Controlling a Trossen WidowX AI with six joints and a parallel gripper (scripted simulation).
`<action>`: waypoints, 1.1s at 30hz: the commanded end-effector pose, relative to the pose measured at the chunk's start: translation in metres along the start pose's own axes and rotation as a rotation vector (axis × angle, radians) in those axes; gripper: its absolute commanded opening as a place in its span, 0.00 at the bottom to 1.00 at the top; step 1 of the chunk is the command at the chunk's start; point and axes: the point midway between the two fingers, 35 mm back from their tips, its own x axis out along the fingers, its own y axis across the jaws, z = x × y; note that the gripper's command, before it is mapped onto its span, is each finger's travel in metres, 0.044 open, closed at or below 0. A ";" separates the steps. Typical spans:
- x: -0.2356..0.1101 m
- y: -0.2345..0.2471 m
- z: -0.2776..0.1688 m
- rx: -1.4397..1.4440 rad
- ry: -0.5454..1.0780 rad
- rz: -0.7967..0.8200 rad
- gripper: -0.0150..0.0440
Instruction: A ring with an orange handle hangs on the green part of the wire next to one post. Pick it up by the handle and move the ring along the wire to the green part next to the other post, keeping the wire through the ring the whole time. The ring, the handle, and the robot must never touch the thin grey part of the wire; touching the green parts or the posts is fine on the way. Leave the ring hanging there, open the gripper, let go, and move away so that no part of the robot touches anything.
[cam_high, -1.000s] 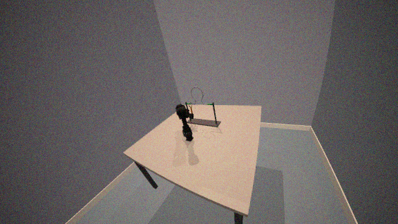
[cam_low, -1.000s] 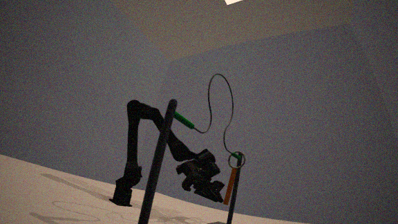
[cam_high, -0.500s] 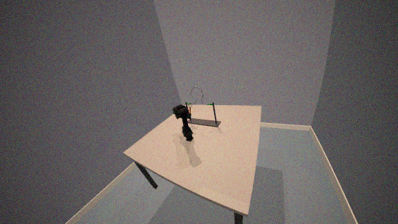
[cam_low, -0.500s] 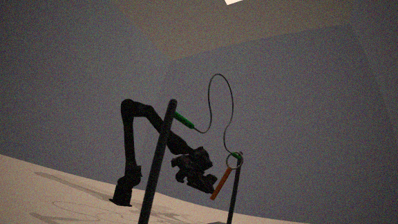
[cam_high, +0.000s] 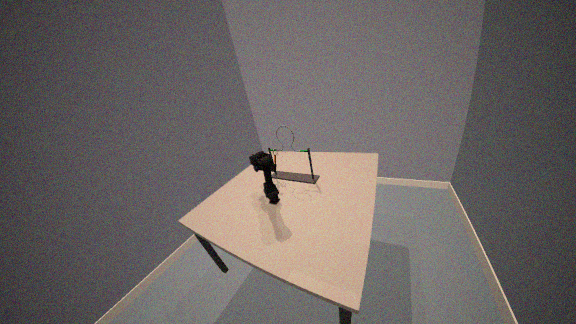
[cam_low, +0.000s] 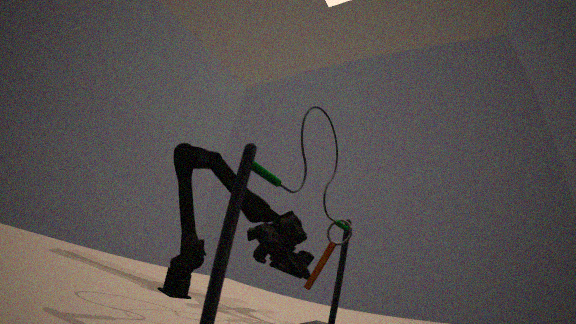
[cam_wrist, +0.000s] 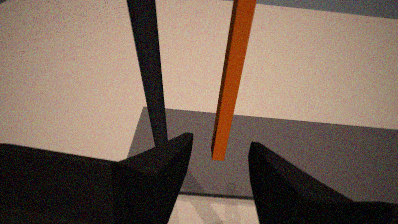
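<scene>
overhead, the thin grey wire (cam_low: 320, 150) curled in a tall loop between two dark matte posts. ring (cam_low: 339, 233), a slim metal hoop, hung on the short green sleeve (cam_low: 342, 225) atop the far post (cam_low: 339, 280). its flat-sided orange handle (cam_wrist: 231, 80) slanted down, lower end just ahead of the gripper (cam_wrist: 220, 155). black wedge-shaped fingers stood partly open, gripping nothing, handle apart from both. dark flat base plate (cam_wrist: 300, 150) lay on the pale table (cam_high: 300, 235).
</scene>
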 end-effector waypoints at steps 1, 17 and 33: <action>0.000 -0.001 0.001 0.005 -0.005 -0.004 0.53; -0.050 -0.002 0.001 -0.002 -0.005 0.002 1.00; -0.050 -0.002 0.001 -0.002 -0.005 0.002 1.00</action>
